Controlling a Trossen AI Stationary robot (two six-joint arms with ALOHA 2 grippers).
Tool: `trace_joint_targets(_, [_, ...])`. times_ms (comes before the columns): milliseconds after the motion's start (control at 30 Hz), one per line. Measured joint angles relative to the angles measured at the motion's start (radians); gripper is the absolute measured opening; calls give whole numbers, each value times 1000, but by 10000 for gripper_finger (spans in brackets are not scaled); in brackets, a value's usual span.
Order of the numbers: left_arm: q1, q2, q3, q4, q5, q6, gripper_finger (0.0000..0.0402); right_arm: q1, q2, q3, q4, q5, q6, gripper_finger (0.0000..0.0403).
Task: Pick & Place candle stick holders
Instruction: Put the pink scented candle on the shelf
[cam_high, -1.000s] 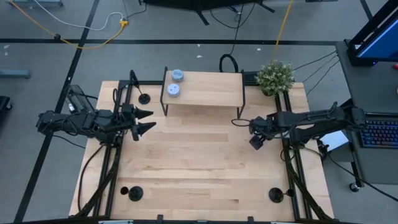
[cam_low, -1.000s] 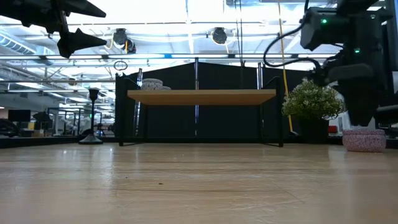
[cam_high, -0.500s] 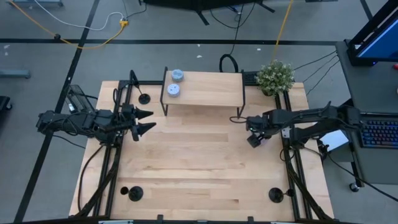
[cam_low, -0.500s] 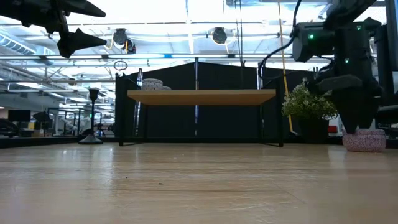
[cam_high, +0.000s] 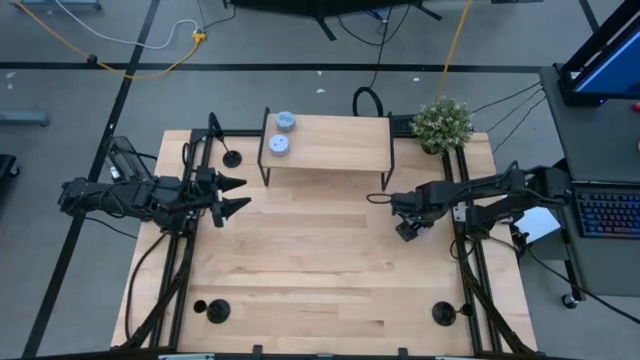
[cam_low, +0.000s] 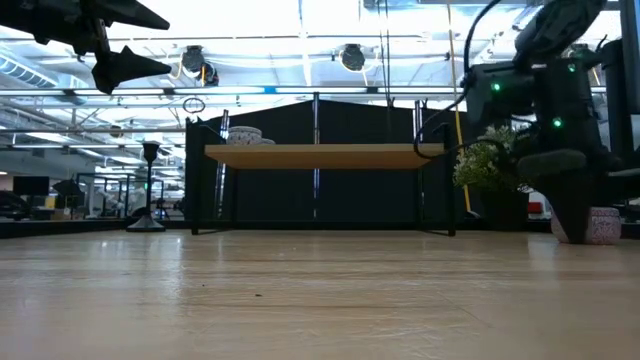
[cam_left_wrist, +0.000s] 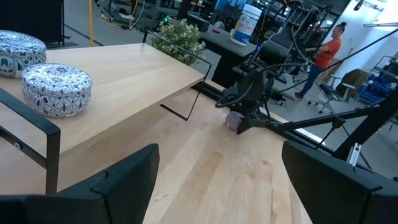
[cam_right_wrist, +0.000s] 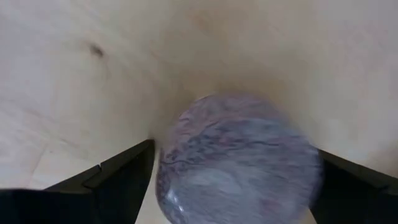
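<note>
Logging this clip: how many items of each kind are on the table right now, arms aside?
Candle stick holders: 3
Round patterned tins: 3 (one under the right end effector)
Potted plant: 1
Wooden shelf: 1
Total: 8

- table (cam_high: 300, 260): pale wood planks, smooth, slight sheen in low view
- raised shelf (cam_high: 330, 142): same light wood top, thin black metal frame legs, matt
- two round tins (cam_left_wrist: 56, 87) on the shelf: pale patterned surface, look ceramic or printed metal, cannot tell which
- round object (cam_right_wrist: 239, 162) between the right gripper (cam_right_wrist: 230, 180) fingers: mottled pink-grey, stone-like speckle, blurred
- left gripper (cam_left_wrist: 217, 186) fingers: matt black plastic, smooth
- candle stick holders (cam_high: 217, 311): matt black, likely metal
- plant (cam_high: 442, 122): small green-white leaves, looks artificial
- floor around the table: grey, dull
</note>
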Motion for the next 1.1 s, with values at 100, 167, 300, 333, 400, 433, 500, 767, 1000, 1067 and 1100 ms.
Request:
trace_joint_targets(100, [0, 0, 0, 0, 0, 0, 347, 0, -5, -41, 56, -28, 25, 353])
trace_joint_targets(167, [0, 0, 0, 0, 0, 0, 347, 0, -4, -55, 66, -31, 36, 346])
trace_joint_targets(300, [0, 0, 0, 0, -1, -1, 347, 0, -18, -58, 83, -31, 42, 326])
trace_joint_targets(333, [0, 0, 0, 0, -1, -1, 347, 0, -25, -58, 88, -29, 43, 323])
trace_joint_targets(400, [0, 0, 0, 0, -1, -4, 347, 0, -45, -59, 95, -28, 43, 316])
trace_joint_targets(433, [0, 0, 0, 0, -1, -4, 347, 0, -54, -60, 95, -26, 45, 312])
trace_joint_targets(500, [0, 0, 0, 1, -1, -5, 347, 0, -69, -61, 93, -24, 50, 304])
trace_joint_targets(767, [0, 0, 0, 1, -3, -17, 347, 0, -97, -64, 89, -25, 62, 297])
trace_joint_targets(1000, [0, 0, 0, 2, -3, -21, 347, 0, -98, -64, 88, -48, 62, 294])
trace_joint_targets(1067, [0, 0, 0, 1, -3, -22, 347, 0, -98, -63, 88, -69, 50, 295])
trace_joint_targets(1100, [0, 0, 0, 1, -3, -23, 347, 0, -98, -62, 88, -79, 48, 296])
